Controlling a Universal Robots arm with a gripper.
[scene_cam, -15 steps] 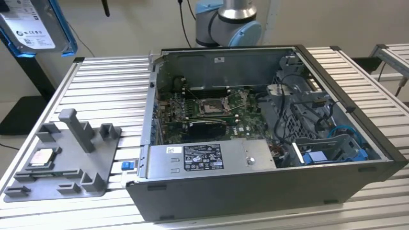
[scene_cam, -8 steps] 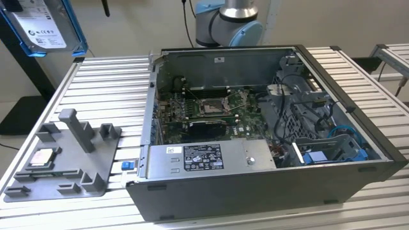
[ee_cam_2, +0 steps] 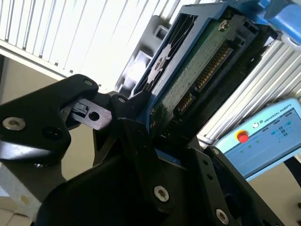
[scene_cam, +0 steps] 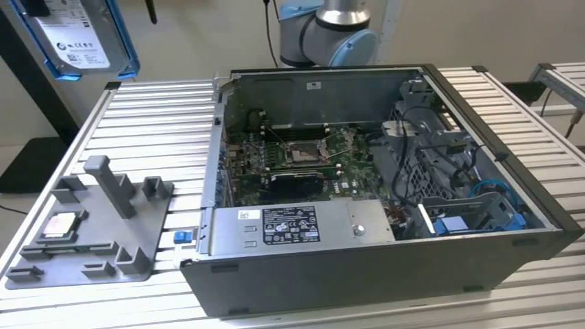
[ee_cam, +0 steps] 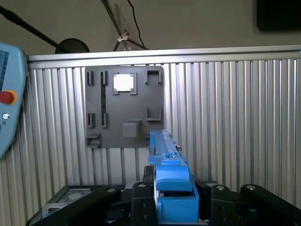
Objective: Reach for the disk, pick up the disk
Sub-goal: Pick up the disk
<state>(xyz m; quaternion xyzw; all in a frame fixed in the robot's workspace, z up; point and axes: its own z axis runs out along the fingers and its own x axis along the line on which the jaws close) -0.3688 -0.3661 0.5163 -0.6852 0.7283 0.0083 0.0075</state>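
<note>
The disk (scene_cam: 81, 38) hangs in the air at the upper part of the exterior view's left, a silver drive with a white label and blue rails, well above the table. In the second wrist view the disk (ee_cam_2: 197, 70) shows its green circuit-board underside and connector, clamped between the black fingers of my gripper (ee_cam_2: 150, 117). In the first wrist view the disk (ee_cam: 169, 174) stands edge-on, blue rail up, inside my gripper (ee_cam: 176, 190), which is shut on it.
An open computer case (scene_cam: 366, 205) lies on the slatted aluminium table (scene_cam: 155, 123). A grey fixture (scene_cam: 101, 226) holding a small silver chip (scene_cam: 59, 223) sits at the exterior view's left. The arm's base (scene_cam: 329, 31) stands behind the case. A teach pendant (ee_cam_2: 263, 136) lies nearby.
</note>
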